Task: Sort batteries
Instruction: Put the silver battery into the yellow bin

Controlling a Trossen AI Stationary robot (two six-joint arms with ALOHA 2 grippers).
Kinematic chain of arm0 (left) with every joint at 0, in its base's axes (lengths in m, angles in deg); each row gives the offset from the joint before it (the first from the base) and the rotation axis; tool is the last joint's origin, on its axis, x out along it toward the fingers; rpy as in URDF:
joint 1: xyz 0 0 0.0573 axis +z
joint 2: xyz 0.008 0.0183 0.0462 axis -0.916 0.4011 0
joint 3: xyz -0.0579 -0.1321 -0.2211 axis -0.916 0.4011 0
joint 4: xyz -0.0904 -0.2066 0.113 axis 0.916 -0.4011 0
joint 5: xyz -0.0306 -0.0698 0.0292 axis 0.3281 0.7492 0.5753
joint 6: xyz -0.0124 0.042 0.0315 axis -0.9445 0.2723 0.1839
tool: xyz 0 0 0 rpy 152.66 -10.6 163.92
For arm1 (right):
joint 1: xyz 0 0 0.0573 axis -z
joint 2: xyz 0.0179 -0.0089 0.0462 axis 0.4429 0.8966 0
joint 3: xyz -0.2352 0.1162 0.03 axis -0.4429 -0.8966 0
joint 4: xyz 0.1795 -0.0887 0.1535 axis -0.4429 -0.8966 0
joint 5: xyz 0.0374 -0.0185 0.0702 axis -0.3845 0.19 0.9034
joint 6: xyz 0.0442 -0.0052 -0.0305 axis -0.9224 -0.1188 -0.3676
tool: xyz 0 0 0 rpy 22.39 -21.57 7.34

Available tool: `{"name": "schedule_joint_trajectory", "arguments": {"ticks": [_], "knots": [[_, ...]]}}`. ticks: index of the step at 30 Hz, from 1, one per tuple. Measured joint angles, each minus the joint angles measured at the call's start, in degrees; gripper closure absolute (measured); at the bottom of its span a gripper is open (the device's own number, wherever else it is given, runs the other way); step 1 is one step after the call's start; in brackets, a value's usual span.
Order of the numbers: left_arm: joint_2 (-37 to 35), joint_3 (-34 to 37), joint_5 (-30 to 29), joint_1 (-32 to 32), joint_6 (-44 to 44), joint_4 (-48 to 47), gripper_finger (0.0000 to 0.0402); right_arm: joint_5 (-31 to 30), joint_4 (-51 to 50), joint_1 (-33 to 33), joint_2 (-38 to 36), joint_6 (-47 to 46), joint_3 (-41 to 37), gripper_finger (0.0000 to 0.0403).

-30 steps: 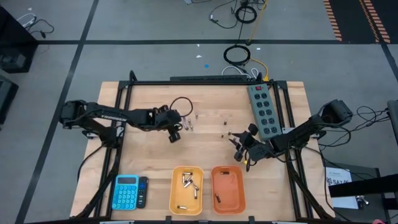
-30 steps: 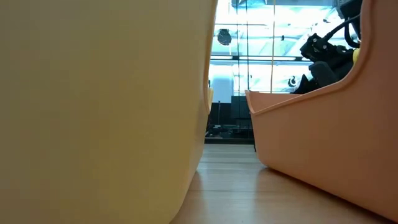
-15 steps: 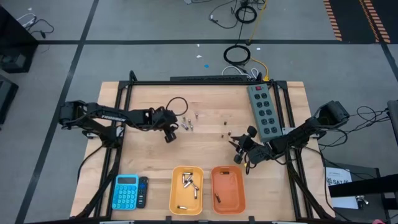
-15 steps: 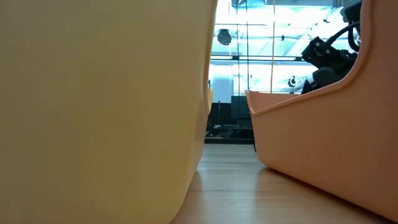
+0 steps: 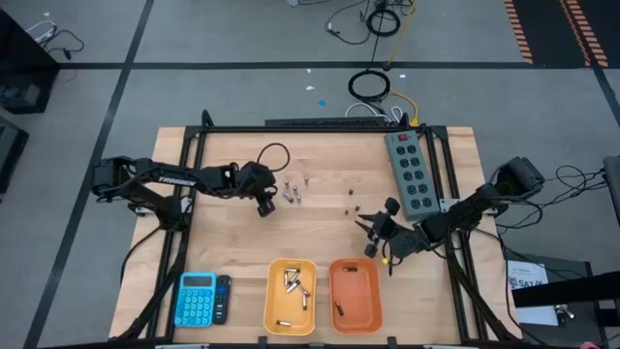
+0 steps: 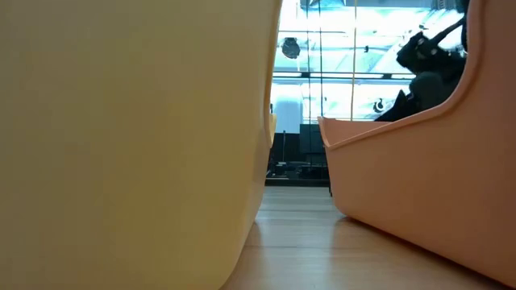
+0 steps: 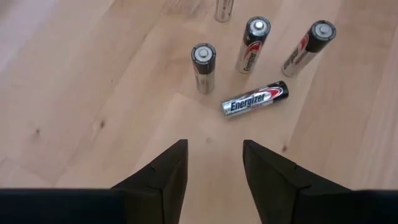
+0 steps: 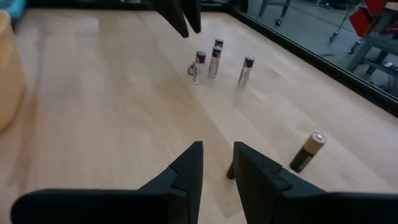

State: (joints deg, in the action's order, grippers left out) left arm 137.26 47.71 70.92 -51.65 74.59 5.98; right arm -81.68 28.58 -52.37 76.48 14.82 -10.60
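Several silvery batteries (image 5: 292, 191) stand or lie on the wooden table (image 5: 232, 252) just right of my left gripper (image 5: 263, 206). The left gripper (image 7: 214, 155) is open, and the lying battery (image 7: 255, 98) and the upright ones (image 7: 203, 65) sit just beyond its fingertips. My right gripper (image 5: 372, 229) hovers low at the table's right, by two small dark batteries (image 5: 353, 203). The right gripper (image 8: 216, 158) has a narrow gap. A brown-and-black battery (image 8: 306, 152) stands beside it. My right gripper has a small dark thing (image 8: 229, 170) showing in its gap, close against one finger (image 8: 249, 168). I cannot tell whether the finger touches it. My left gripper touches nothing.
At the near edge, a yellow bin (image 5: 291, 296) holds several silvery batteries and an orange bin (image 5: 355, 294) holds two dark batteries (image 5: 338, 310). A blue calculator (image 5: 197, 299) lies at near left. A grey power strip (image 5: 410, 170) lies at far right. Both bins' walls (image 6: 129, 145) fill the low view.
My left gripper has gone a little toward the table's left edge and sunk toward the tabletop, staying open. The batteries have kept their places.
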Motion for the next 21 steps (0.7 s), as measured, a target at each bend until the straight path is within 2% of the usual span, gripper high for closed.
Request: {"name": "schedule_joint_trajectory", "arguments": {"ticks": [15, 21], "knots": [[0.0, 0.0, -1.22, 0.77, 2.91, -0.65, 0.0228, 1.2, 1.11, 0.4, 0.17, 0.8, 0.0, 0.0323], [1.16, -0.04, 2.99, 3.26, 3.32, 7.5, 0.0228, 1.56, 1.29, 0.91, 0.17, 0.99, 0.0, 0.0323]]}}
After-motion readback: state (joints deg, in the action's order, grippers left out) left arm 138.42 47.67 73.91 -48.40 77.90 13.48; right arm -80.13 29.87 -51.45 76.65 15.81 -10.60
